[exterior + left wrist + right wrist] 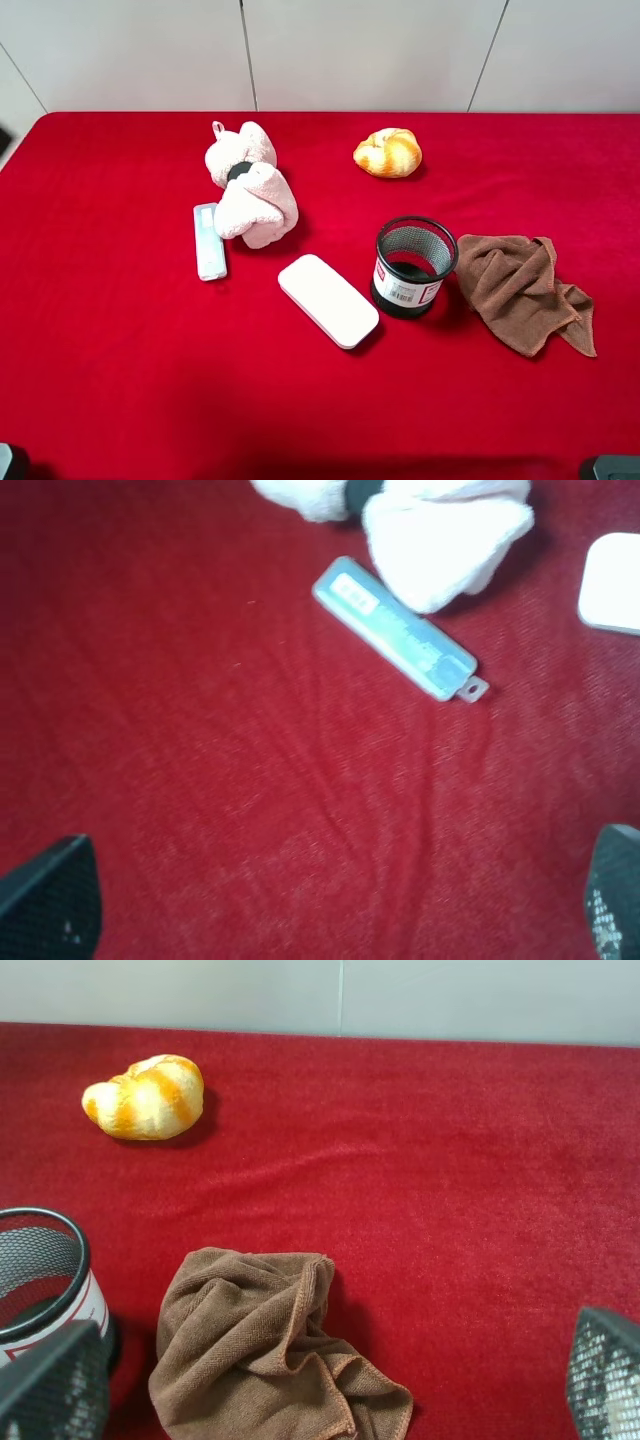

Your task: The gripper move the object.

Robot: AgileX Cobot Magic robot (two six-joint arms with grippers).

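Observation:
On the red tablecloth (120,350) lie a pale blue flat stick-shaped case (208,241), a rolled pink towel (250,190), a white oblong case (328,300), a black mesh cup (413,266), a crumpled brown cloth (520,285) and a bread roll (388,152). My left gripper (330,910) is open and empty, hovering short of the pale blue case (395,630) and the towel (440,530). My right gripper (330,1385) is open and empty short of the brown cloth (265,1345), with the mesh cup (40,1265) beside it and the bread roll (145,1097) farther off.
A white panelled wall (350,50) runs behind the table's back edge. Dark parts of the arms show at the bottom left corner (8,462) and bottom right corner (610,467) of the exterior view. The white case's corner shows in the left wrist view (612,580).

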